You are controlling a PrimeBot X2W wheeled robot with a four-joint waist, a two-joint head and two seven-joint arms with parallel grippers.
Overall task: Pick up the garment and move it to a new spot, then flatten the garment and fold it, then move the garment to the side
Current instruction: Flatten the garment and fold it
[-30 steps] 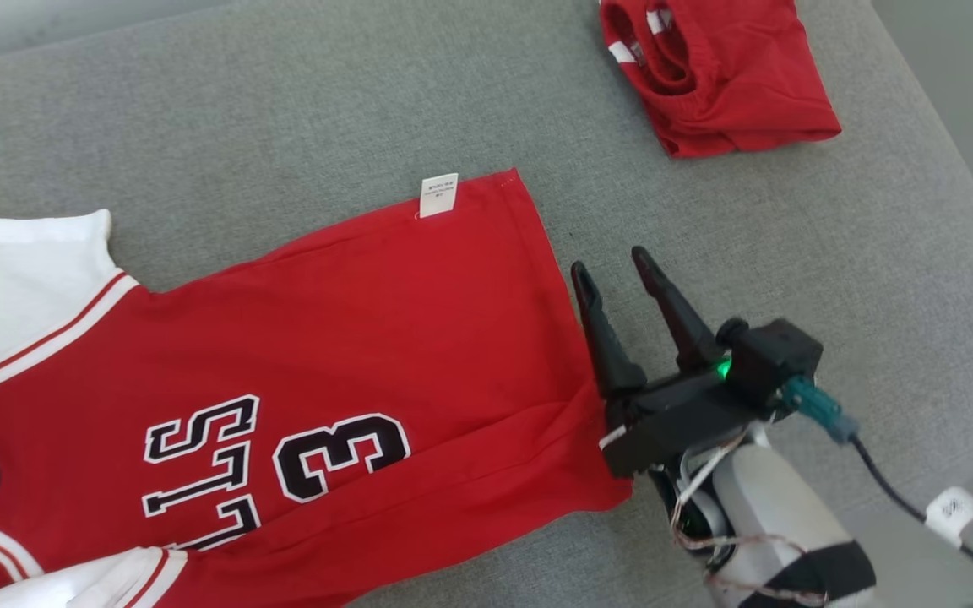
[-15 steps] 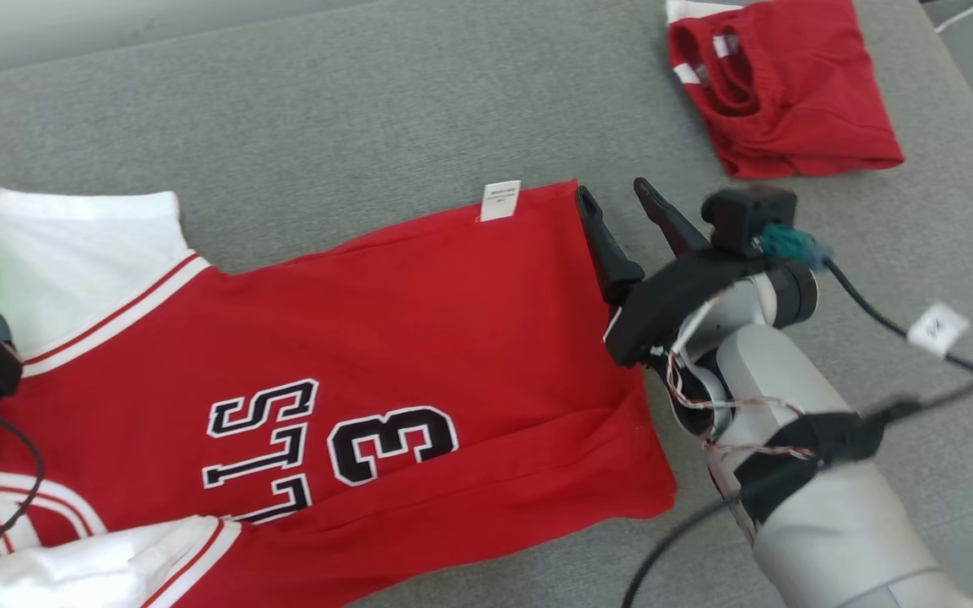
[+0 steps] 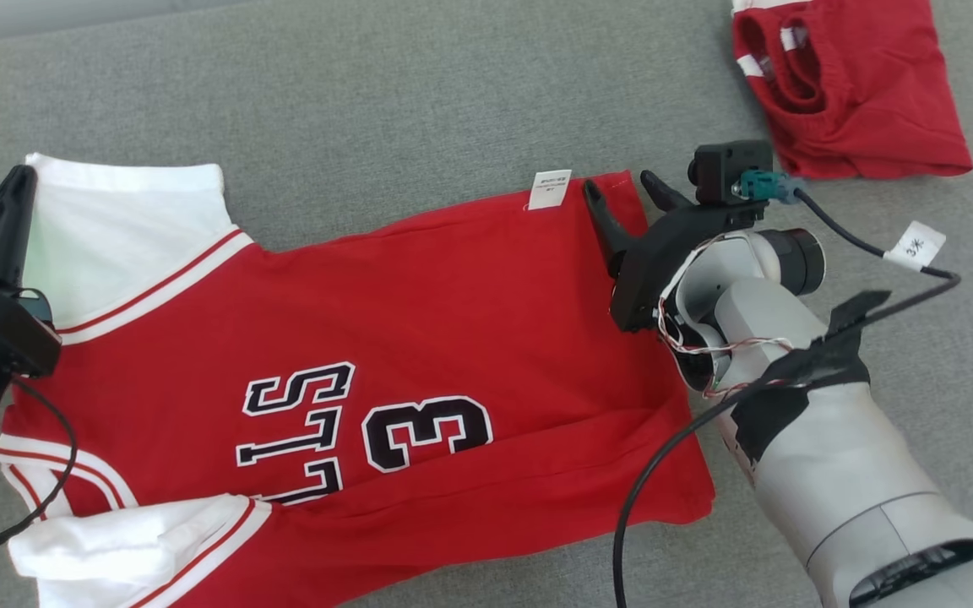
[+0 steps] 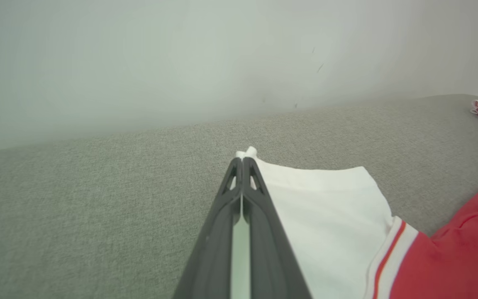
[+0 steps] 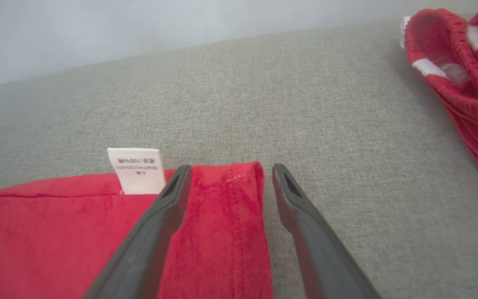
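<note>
At jersey (image 3: pixel 419 321) hem corner, right claw (image 5: pixel 230 167) spread astride it, left claw (image 4: pixel 242 162) (pressed together) pinching white sleeve (image 4: pixel 326 207).

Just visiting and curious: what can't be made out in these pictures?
- Label print: right wrist view, too small and blurred.
- Jersey lettering: head view, partly covered by the folded-over red side.
- Second red garment: head view, cut off by the top edge.
- Left hand: head view, cut off by the left edge.

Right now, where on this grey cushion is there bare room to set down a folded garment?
The widest bare stretch of grey cushion lies beyond the jersey's far edge, between its white sleeve and the folded red garment. A narrower strip runs right of the right forearm. Crowded: the middle.
</note>
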